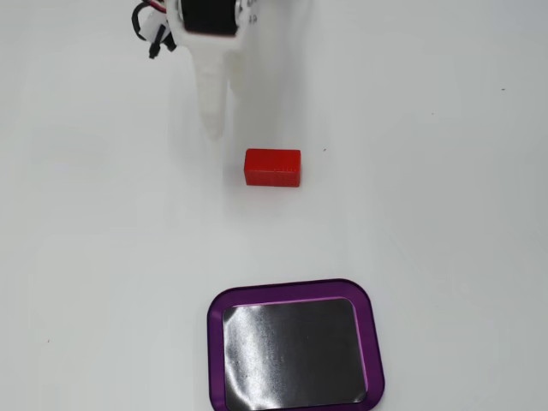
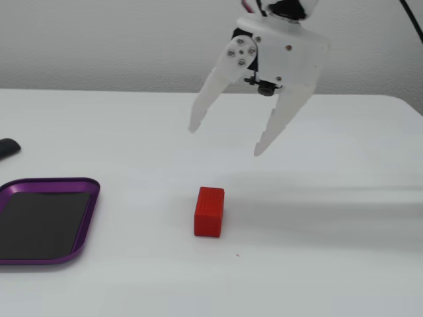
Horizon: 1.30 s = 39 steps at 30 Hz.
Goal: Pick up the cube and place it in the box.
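I see a plain white table [image 1: 445,214] carrying everything. The cube [image 1: 272,167] lies flat on it near the middle, its long side running left to right in the top-down fixed view. The box [image 1: 294,344] sits on the table well apart from the cube. In the side fixed view a dark object [image 2: 8,148] lies at the left edge, beyond the box.

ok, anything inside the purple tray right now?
Nothing: the box shows only its bare shiny black bottom. The cube sits on the table, apart from it. One edge of the tray is cut off in both fixed views.
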Tool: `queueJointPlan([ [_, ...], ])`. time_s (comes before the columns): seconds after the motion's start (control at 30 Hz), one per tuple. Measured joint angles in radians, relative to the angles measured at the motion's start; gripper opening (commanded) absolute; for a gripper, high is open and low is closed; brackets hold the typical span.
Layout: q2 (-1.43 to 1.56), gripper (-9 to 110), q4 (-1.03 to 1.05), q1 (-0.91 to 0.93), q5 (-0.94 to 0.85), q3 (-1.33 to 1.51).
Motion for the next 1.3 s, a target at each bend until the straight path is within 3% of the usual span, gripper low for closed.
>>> queueJointPlan([
  [0.23,-0.235,28,0.014,-0.135,0.000,-0.152],
  [0.43,-0.310,28,-0.028,-0.132,0.038,-0.158],
  [0.9,-0.333,27,-0.222,-0.137,0.038,0.021],
  [1.13,-0.333,-1,-0.232,-0.137,0.037,0.025],
  [1.3,-0.331,-1,-0.232,-0.137,0.034,0.025],
])
